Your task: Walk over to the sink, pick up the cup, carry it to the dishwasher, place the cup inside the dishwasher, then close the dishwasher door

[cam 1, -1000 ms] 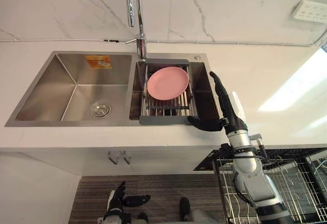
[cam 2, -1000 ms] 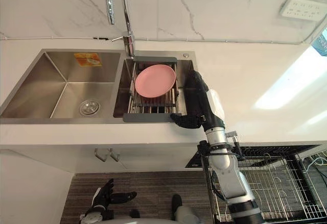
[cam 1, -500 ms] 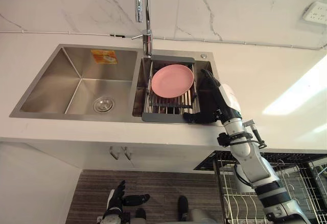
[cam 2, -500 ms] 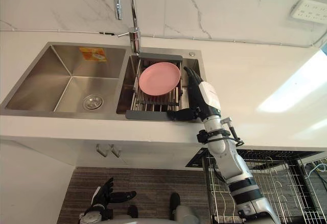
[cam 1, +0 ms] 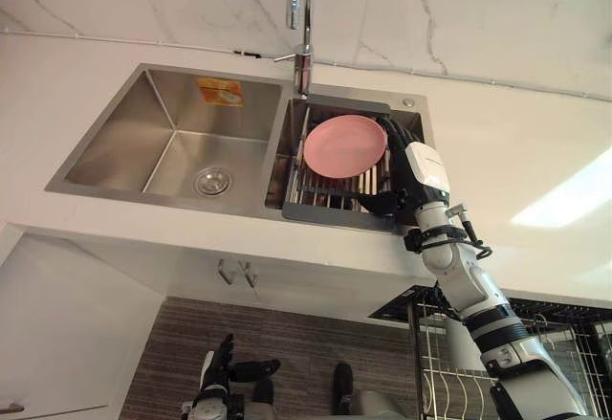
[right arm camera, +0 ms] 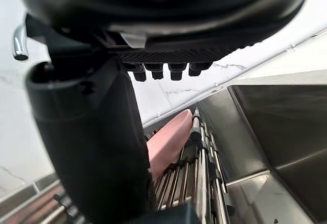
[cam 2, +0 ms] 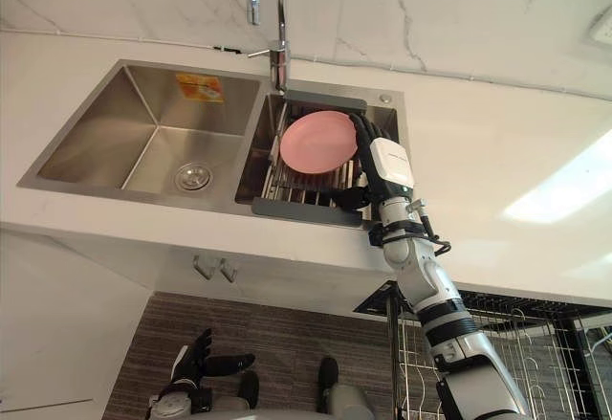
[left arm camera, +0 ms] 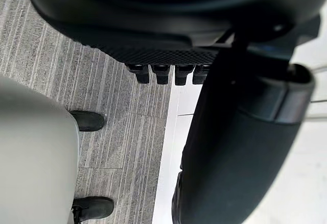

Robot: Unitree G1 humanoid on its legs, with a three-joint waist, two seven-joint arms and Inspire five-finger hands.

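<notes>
Reaching with right hand (cam 1: 419, 169) into sink (cam 1: 115, 133), right basin, straight fingers clasping nothing, just beside pink plate (cam 1: 344, 144) tilted on rack (cam 1: 320, 213). Cannot make out cup's place or heading. Dangling left hand (cam 1: 222, 370) low, relaxed.

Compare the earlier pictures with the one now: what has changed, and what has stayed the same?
The right hand has reached further into the sink, open fingers now close beside the plate; it has taken hold of nothing. The camera shifted too. Plate and rack stayed put; the left hand still hangs open, low down.
</notes>
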